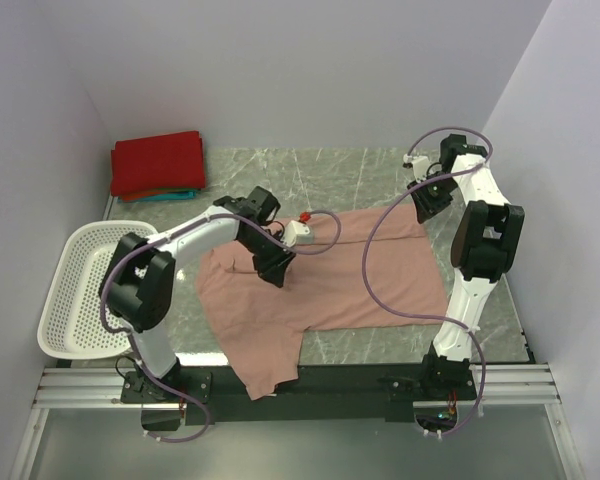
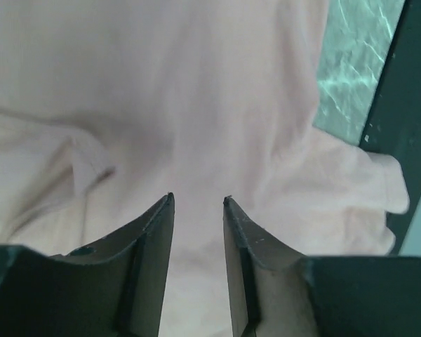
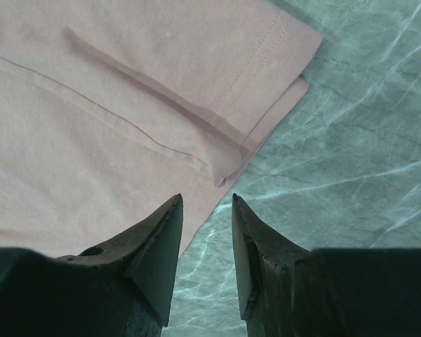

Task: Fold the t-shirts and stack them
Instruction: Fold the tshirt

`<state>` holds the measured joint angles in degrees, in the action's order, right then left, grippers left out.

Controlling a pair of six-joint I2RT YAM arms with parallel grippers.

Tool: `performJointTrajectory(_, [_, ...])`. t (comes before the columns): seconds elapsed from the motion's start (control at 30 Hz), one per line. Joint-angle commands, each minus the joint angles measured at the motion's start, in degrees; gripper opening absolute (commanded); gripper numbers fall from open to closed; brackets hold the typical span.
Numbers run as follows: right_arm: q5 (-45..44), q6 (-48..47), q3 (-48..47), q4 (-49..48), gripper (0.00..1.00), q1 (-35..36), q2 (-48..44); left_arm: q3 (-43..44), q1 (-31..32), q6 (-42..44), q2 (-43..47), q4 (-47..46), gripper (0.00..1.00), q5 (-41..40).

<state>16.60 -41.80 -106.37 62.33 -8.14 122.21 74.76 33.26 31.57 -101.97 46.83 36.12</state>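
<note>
A large dusty-pink t-shirt [image 1: 350,275] lies spread on the marble table, one part hanging over the near edge. My left gripper [image 1: 272,268] is open just above its left middle; in the left wrist view [image 2: 198,200] only pink cloth [image 2: 196,91] shows between the fingers. My right gripper [image 1: 427,205] is open over the shirt's far right corner; the right wrist view [image 3: 207,200] shows a hemmed bottom edge [image 3: 245,105] ahead of the fingertips. A folded red t-shirt [image 1: 158,162] lies on a teal one [image 1: 170,196] at the far left.
A white perforated basket [image 1: 80,290] sits at the table's left edge. The black front rail [image 1: 360,378] runs along the near edge. Purple cables loop from both arms over the shirt. Walls close in on the left, back and right.
</note>
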Motion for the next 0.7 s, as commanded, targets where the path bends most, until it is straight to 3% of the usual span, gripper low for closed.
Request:
performJointTrajectory(0.0, [-0.3,-1.3,-2.6,2.1,0.41,-0.2,0.4,0.2,-3.3,2.0,6.0,3.8,0.39,0.4])
performJointTrajectory(0.27, [-4.3,-5.8,5.5,-3.8,0.41,4.4,-3.4,0.6,-20.0,-5.0,3.1,-2.0,0.51,-1.3])
performJointTrajectory(0.37, [-7.5,-8.5,8.5,-6.9,0.42,6.4,-4.0,0.7,-22.0,-6.9,0.7,-2.8,0.57,-2.3])
performJointTrajectory(0.67, [-12.4,-13.7,10.7,-11.0,0.45,7.1,-3.4,-1.9,-23.6,-12.3,-1.6,-7.4,0.59,-6.1])
